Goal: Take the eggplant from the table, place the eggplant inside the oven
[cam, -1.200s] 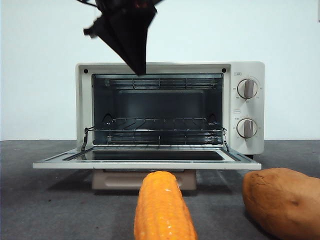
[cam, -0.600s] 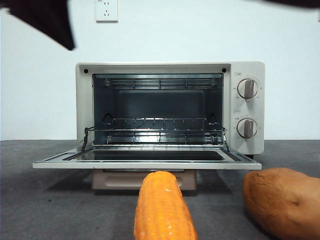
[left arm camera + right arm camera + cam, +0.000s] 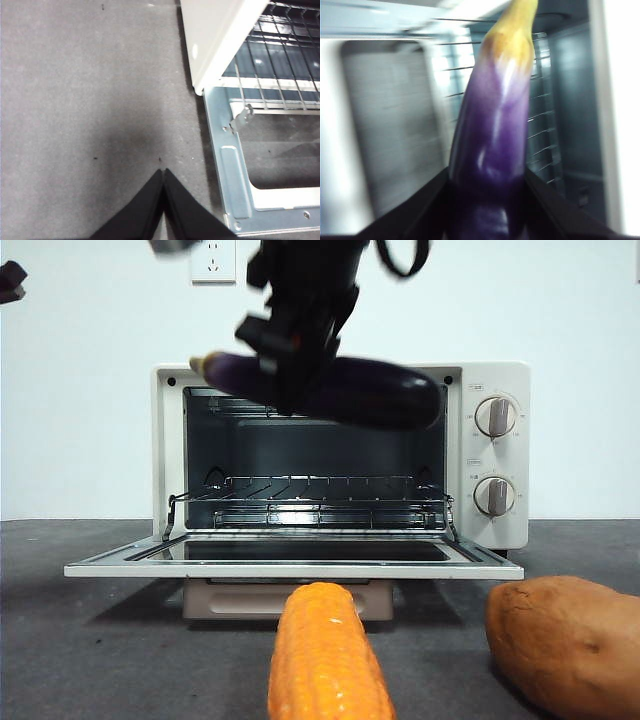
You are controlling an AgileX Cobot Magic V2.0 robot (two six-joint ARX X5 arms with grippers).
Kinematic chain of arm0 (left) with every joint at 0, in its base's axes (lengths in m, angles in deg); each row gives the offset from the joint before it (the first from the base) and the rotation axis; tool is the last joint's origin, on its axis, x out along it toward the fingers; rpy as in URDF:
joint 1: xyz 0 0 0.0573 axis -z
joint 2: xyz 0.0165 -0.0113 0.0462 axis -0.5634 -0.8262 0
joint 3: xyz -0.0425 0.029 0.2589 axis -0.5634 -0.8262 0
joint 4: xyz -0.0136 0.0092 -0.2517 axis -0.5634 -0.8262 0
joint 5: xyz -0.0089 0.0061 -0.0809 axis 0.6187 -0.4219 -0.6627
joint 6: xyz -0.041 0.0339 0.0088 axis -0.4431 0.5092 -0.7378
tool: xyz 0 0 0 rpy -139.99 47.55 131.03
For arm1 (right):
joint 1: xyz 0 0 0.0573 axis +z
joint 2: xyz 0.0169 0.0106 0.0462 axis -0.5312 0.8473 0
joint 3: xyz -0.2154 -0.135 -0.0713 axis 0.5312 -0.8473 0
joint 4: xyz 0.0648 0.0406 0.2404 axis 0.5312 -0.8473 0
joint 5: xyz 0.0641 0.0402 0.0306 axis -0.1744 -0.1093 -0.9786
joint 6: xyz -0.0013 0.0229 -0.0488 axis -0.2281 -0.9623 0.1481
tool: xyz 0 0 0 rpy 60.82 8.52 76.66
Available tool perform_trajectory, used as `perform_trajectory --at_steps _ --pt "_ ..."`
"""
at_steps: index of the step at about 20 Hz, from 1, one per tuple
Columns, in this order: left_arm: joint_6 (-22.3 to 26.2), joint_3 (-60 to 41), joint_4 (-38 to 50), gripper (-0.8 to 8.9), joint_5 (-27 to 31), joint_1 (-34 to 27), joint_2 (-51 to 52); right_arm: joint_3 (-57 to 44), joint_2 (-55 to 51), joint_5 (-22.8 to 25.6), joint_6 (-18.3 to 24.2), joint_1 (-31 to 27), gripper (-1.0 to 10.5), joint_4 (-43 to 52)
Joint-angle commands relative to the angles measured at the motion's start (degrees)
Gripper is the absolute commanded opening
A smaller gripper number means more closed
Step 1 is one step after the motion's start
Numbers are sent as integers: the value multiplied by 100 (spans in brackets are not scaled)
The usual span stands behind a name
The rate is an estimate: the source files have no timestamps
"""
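Above the table (image 3: 100, 640), right pincer (image 3: 290, 350) clamps eggplant (image 3: 380, 392) before oven (image 3: 490, 455).

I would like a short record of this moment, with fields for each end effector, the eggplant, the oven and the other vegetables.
right end effector: shut on the eggplant, held lying sideways in the air before the oven's top edge
left end effector: shut, empty, over the table beside the oven
oven: door open, rack bare
others: corn cob, sweet potato on the table
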Motion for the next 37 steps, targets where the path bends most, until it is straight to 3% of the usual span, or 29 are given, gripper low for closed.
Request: perform_trajectory --at_steps 1,8,13,24,37 --pt "-37 24 96 6 -216 -133 -107 70 354 74 634 -149 188 627" --pt "-35 24 120 6 -457 -173 -136 70 1003 87 1134 -546 218 1255" --pt "-35 24 116 6 -610 -173 -136 70 1172 286 938 -634 364 1423" --pt "-33 24 118 6 -612 -173 -140 79 1172 778 627 -608 364 1591" --pt "-7 24 184 6 -612 -173 -284 83 1064 824 621 -426 364 1576"
